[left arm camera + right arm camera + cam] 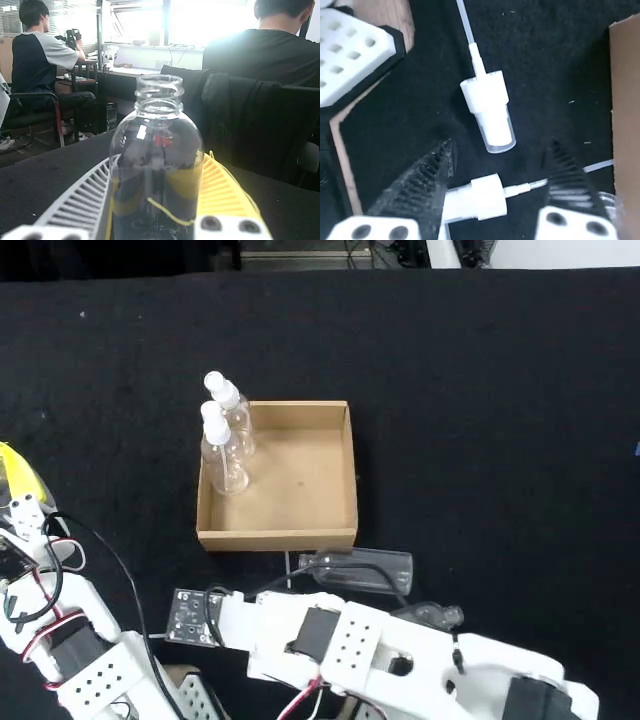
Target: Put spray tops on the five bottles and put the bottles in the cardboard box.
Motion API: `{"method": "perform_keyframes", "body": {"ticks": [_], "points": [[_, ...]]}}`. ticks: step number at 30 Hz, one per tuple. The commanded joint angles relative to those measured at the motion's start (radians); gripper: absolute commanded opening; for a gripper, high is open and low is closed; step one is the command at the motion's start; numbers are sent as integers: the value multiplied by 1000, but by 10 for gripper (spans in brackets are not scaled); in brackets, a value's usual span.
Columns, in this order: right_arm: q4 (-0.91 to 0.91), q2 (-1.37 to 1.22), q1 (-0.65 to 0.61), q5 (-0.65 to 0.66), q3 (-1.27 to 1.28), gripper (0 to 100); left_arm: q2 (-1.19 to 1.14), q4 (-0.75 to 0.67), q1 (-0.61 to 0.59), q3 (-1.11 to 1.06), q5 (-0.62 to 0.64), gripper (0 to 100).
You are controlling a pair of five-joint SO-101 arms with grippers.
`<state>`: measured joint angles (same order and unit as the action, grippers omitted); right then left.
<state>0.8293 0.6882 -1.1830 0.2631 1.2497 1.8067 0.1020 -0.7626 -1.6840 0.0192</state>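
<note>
An uncapped clear bottle (pixel 156 150) stands upright in my left gripper (pixel 161 167), whose yellow and white fingers are shut on its sides. My right gripper (pixel 501 146) hangs open over the black table, with one white spray top (pixel 479 198) lying between its black fingers and a second spray top (pixel 487 112) just beyond the tips. The cardboard box (pixel 277 536) sits mid-table with two capped bottles (pixel 225 445) standing in its back left corner. Another uncapped bottle (pixel 360 570) lies on its side in front of the box.
The right arm (pixel 340 640) stretches leftward along the table's front edge, below the box. The left arm (pixel 70 640) stands at the front left, its white base (pixel 350 50) close to the spray tops. A box wall (pixel 625 100) lies beside the right gripper.
</note>
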Motion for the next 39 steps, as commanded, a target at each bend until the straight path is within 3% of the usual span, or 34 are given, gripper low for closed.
{"method": "perform_keyframes", "body": {"ticks": [1, 3, 6, 11, 17, 20, 25, 29, 39], "points": [[-57, -30, -12, 3, -64, 96, 18, -20, -12, -15, 8, 30], [-55, -30, -5, 3, -70, 4, 18, -20, -12, -15, 8, 30], [-21, -19, 72, 3, -93, 20, 18, -20, -12, -15, 8, 30], [239, 117, 212, 3, -216, 10, 18, -20, -12, -15, 8, 30], [370, 283, 262, 5, -223, 16, 18, -20, -12, -15, 8, 30], [324, 291, 186, -8, -196, 93, 18, -20, -12, -15, 8, 30], [118, 206, 6, -147, -96, 292, 18, -20, -12, -15, 8, 30], [-3, 94, 2, -167, -61, 300, 18, -20, -12, -15, 8, 30], [-58, -194, -5, -169, -174, 301, 18, -20, -12, -15, 8, 30]]}}
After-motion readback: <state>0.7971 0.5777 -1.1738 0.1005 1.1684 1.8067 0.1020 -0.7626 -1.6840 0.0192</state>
